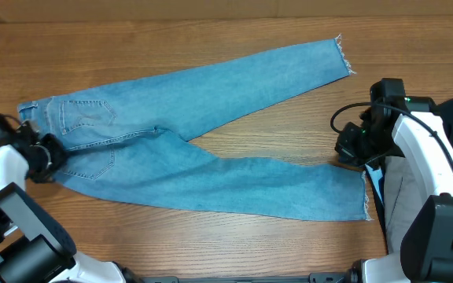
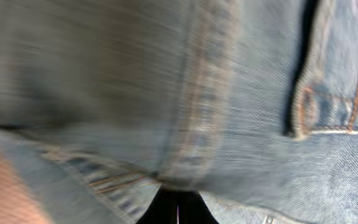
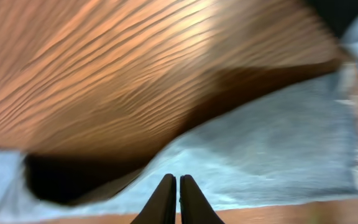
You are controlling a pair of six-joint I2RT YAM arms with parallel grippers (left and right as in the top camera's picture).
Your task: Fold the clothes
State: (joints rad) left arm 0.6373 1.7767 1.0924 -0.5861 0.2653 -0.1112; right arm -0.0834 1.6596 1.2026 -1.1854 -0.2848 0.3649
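The wooden bench (image 1: pixel 171 244) carries one pair of light-blue jeans (image 1: pixel 211 94), laid flat in a wide V: waist at the left, the two legs splaying toward the right, seat side up with a stitched back pocket (image 1: pixel 89 114) showing. The left claw (image 1: pixel 49 153) sits at the waistband, shut, and its wrist view is filled with denim right up against the fingertips, so it looks pinched on the jeans. The right claw (image 1: pixel 351 149) is at the ankle end of the lower leg, its fingers shut in the air above the cloth edge, which stands a little off the wood with shadow beneath (no grip, as far as I can judge). The step in hand seems to be straightening the jeans on the bench; to do it well, the cloth should be drawn out smooth and flat, with the legs side by side and not overlapping. No brand, label or readable writing shows anywhere, only orange seam stitching and a belt loop (image 2: pixel 303 106).
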